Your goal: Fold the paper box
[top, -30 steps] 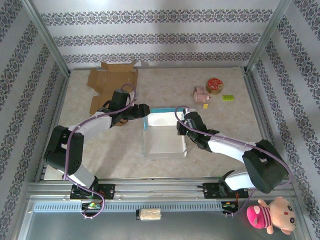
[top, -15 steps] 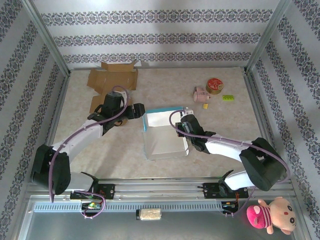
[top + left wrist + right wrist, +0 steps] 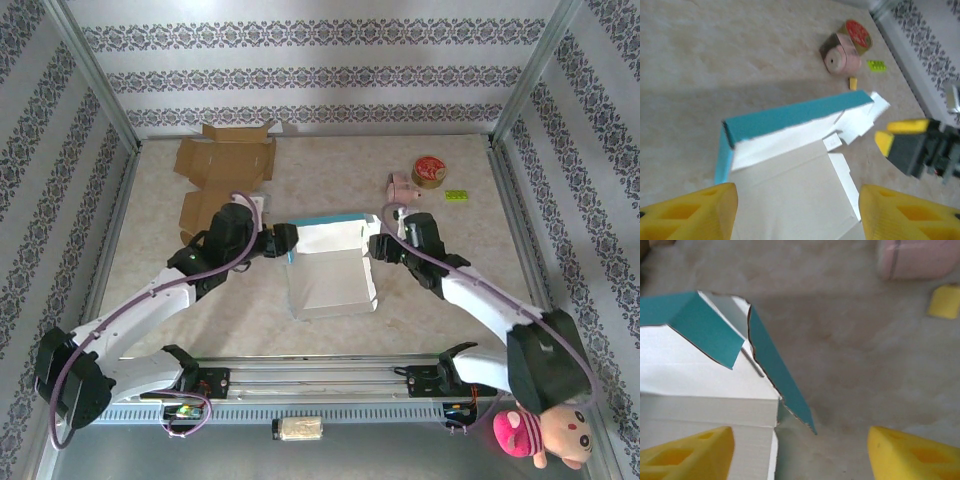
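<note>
**At the middle of the tabletop: a half-folded paper box between two open pairs of jaws**

On the pale marbled tabletop (image 3: 330, 175), seen from above, the paper box (image 3: 328, 265) lies at the centre, white inside and teal outside. Its far wall is raised, and the white base panel lies flat, reaching toward the arms' bases.

The left arm (image 3: 150, 300) reaches in from the left, and the left jaws sit just beside the box's far-left corner. In the left wrist view its yellow fingers (image 3: 690, 215) stand wide apart, holding nothing, with the box's white floor and teal wall (image 3: 790, 117) ahead of them.

The right arm (image 3: 480, 300) reaches in from the right, and the right jaws sit just beside the far-right corner. In the right wrist view its yellow fingers (image 3: 685, 452) are also spread wide and grip nothing. Two teal flaps (image 3: 775, 370) at that corner stand partly raised.

A flattened brown cardboard box (image 3: 225, 160) lies at the far left. At the far right sit a pink cup (image 3: 402, 187), a round tin (image 3: 429, 170), a green block (image 3: 457, 195) and a small yellow block (image 3: 410, 211), well apart from the paper box.
</note>
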Tool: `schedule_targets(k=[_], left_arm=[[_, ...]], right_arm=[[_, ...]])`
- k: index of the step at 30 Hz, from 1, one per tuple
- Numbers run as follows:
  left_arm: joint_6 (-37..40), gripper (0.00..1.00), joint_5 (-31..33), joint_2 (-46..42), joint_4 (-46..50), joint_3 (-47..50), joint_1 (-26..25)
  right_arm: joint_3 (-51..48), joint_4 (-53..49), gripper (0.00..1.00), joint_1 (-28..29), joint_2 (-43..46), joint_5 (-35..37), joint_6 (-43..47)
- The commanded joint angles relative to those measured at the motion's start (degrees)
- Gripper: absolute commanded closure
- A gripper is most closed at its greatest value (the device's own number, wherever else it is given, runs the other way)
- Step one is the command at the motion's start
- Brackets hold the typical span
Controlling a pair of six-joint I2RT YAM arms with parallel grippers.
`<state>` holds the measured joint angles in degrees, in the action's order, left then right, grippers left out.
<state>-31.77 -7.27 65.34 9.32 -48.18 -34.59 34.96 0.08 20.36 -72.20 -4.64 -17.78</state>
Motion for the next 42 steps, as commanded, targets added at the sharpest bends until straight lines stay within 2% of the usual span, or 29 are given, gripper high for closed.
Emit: schedule_targets(k=[1, 7, 14, 19, 23, 26, 31, 37, 42], left_arm=[[-0.13, 0.36, 4.35, 2.01, 4.11, -2.67, -4.24], [-1.15, 0.37, 8.45, 5.89, 4.45, -2.64, -11.21], [-1.47, 0.44, 10.4, 10.93, 5.16, -3.92, -13.38], [-0.31, 0.54, 11.5, 15.24, 4.03, -5.08, -14.28], [0.0, 0.6, 9.75, 19.54, 0.64, -5.07, -14.28], [-0.92, 0.72, 6.75, 23.14, -3.01, -5.75, -14.11], [-4.66, 0.86, -0.53, 30.34, -10.14, -8.04, -13.62], [-6.73, 0.89, -6.84, 37.07, -16.53, -11.13, -13.51], [-6.97, 0.94, -8.49, 40.86, -15.74, -12.91, -13.36]], right_arm=[[3.87, 0.76, 0.37, -0.32, -4.64, -7.85, 2.91], [5.62, 5.48, 0.65, 0.06, -11.08, -3.52, 4.57], [4.77, 5.32, 0.9, 4.35, -10.72, 3.58, 6.86], [5.03, 4.38, 0.94, 9.14, -11.02, 14.12, 6.11], [4.89, 5.53, 0.96, 11.34, -11.12, 19.85, 4.54], [4.32, 7.04, 0.98, 12.22, -10.55, 22.93, 3.1], [3.27, 8.49, 1.0, 12.51, -10.06, 23.93, 0.55], [2.84, 9.06, 1.0, 12.73, -10.4, 23.06, -1.82], [2.92, 9.18, 1.0, 12.86, -11.06, 22.4, -3.7]])
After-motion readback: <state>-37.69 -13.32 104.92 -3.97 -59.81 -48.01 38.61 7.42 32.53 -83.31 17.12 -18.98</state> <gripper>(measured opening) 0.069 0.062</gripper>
